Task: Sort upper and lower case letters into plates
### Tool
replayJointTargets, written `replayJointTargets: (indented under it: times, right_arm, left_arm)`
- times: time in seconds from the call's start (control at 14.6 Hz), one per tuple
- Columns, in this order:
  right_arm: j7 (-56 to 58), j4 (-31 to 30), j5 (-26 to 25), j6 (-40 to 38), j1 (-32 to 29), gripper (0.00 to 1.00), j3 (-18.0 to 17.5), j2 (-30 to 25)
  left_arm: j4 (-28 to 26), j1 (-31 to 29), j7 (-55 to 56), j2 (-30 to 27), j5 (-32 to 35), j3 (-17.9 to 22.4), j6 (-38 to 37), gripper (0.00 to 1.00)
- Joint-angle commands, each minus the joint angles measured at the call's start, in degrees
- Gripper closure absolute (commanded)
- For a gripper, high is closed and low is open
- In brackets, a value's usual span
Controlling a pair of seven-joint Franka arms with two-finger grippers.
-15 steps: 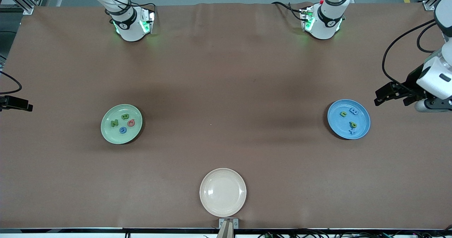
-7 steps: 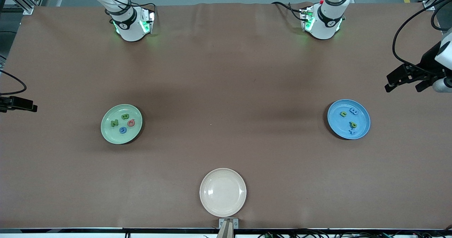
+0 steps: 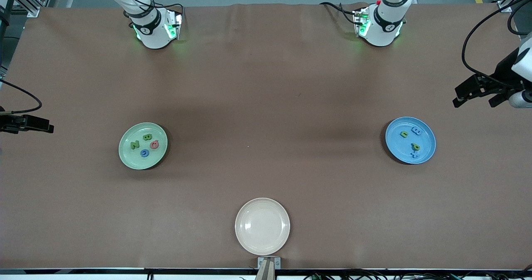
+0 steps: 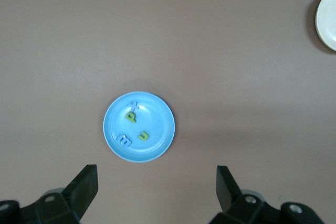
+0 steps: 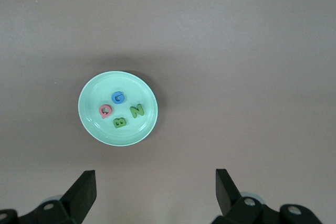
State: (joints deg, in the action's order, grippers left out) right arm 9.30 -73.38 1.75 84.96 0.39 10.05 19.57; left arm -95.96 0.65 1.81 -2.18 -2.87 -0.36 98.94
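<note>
**mod_kit:** Where are the letters? Four sit in the mint green plate [image 3: 143, 146] toward the right arm's end of the worktop [image 3: 266, 84]: a green N [image 3: 134, 145], a green B [image 3: 146, 137], a blue G [image 3: 144, 153] and a pinkish red round letter [image 3: 154, 144] that's too small to read for sure. The other four lie in the sky blue plate [image 3: 410, 140] toward the left arm's end: a blue piece [image 3: 416, 131], a green n-like one [image 3: 404, 134], a green p [image 3: 416, 146] and a blue plus-shaped piece [image 3: 414, 155] touching it.

**franka_fan:** So nothing loose on the cloth. The cream plate [image 3: 262, 226], nearest the front camera, holds nothing. Sorting looks basically finished.

**mod_kit:** Agreed. The left pincer [image 3: 474, 95] hangs over the worktop's edge past the blue plate, jaws spread wide, holding nothing. The right pincer [image 3: 31, 124] hangs over the edge past the mint plate, also released and empty.

**franka_fan:** Then the step in hand is just backing off. Doing it well means staying high and clear of both plates so nothing gets nudged. One check first: that blue piece beside the n might be a capital B. If it is, it belongs with the mint set; pinch it across its flat sides, since it's tiny.
</note>
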Motion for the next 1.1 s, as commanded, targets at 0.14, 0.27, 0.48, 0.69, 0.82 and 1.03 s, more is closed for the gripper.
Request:
replayJointTargets:
  times: [0.14, 0.27, 0.48, 0.69, 0.82, 1.03]
  right_arm:
    - [-3.59, -2.55, 0.45, -0.5, -1.01, 0.0, -3.36, -3.48]
    - [-3.85, -3.43, 0.36, -0.41, -1.88, 0.0, -3.98, -4.45]
    - [-3.85, -4.66, 0.36, -0.41, -2.33, 0.0, -5.03, -6.03]
    - [-3.94, -4.75, 0.1, -0.67, -3.64, 0.0, -7.4, -6.83]
    - [-3.94, -4.93, -0.17, -0.76, -3.47, 0.0, -7.58, -7.53]
    - [-4.81, -8.0, -0.25, -0.06, -2.68, 0.0, -7.5, -10.34]
  left_arm:
    - [1.47, -0.03, -0.4, -1.07, 0.23, -0.17, -6.64, 0.0]
    - [2.52, 0.05, -0.32, -0.89, 0.23, -0.17, -7.26, 0.0]
    - [2.88, -0.03, -0.31, -0.89, 0.23, -0.08, -7.27, 0.0]
    - [3.67, 0.32, -0.31, -0.89, 0.41, -0.25, -7.35, 0.0]
    - [4.28, 0.4, -0.31, -0.72, 0.32, -0.34, -7.35, 0.0]
    - [4.81, 0.41, -0.23, -0.63, 0.41, -0.25, -7.35, 0.0]
